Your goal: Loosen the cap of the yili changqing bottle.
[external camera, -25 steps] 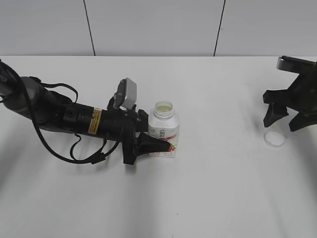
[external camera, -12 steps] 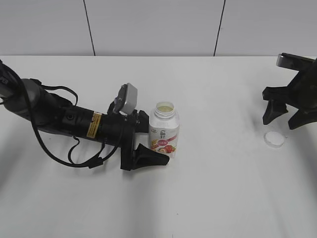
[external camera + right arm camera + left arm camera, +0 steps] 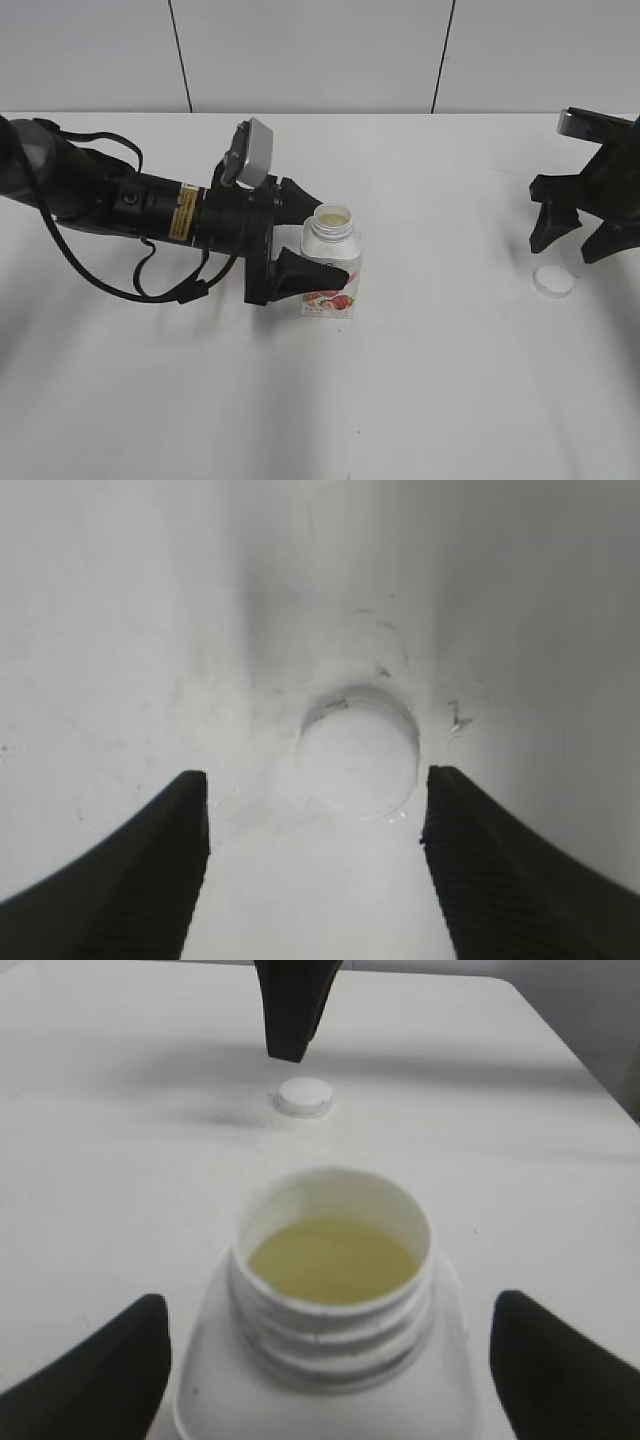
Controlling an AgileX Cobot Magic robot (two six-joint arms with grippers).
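Note:
The yili changqing bottle (image 3: 331,268) stands upright at mid table, white with a pink-red fruit label. Its neck is open and pale yellow liquid shows inside in the left wrist view (image 3: 334,1260). My left gripper (image 3: 334,237) is open, with one finger on each side of the bottle and a gap on both sides; it also shows in the left wrist view (image 3: 330,1380). The white cap (image 3: 553,281) lies on the table at the right. My right gripper (image 3: 572,248) hangs open and empty just above it. In the right wrist view the cap (image 3: 358,752) lies just ahead of my open right gripper (image 3: 317,780).
The white table (image 3: 440,400) runs to a grey panelled wall at the back. In the left wrist view the cap (image 3: 304,1096) lies far beyond the bottle, with a dark finger of the right gripper (image 3: 293,1005) above it.
My left gripper opened wider and rose, so its open fingers now straddle the bottle higher up. The bottle, the cap and the right gripper have hardly moved.

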